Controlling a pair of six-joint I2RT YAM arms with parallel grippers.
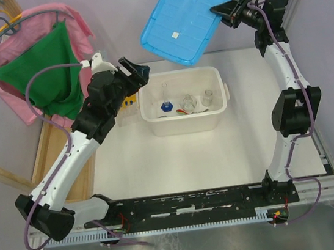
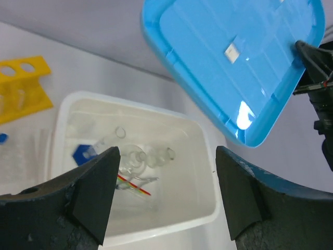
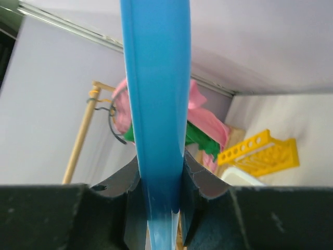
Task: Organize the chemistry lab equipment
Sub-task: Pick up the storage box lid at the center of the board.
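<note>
My left gripper [image 2: 165, 192] [image 1: 137, 69] hovers open and empty above the left end of the white tub [image 2: 209, 156] [image 1: 179, 73]. Inside the tub lie small clear flasks [image 2: 139, 156] [image 1: 187, 102], a blue-based measuring cylinder [image 2: 83, 152] [image 1: 166, 107] and a thin red-and-yellow rod [image 2: 134, 185]. The yellow tube rack [image 2: 23, 86] [image 1: 130, 101] stands left of the tub, partly hidden by my left arm. At the back right, my right gripper [image 3: 158, 187] [image 1: 226, 11] is shut on the edge of the blue lid [image 3: 156, 104] [image 1: 186, 14] [image 2: 234, 57], holding it tilted in the air behind the tub.
Pink and green cloths [image 1: 43, 73] hang on a wooden stand at the far left. A wooden frame [image 1: 44, 153] lies along the table's left edge. A black rail [image 1: 195, 200] with both arm bases runs across the near edge.
</note>
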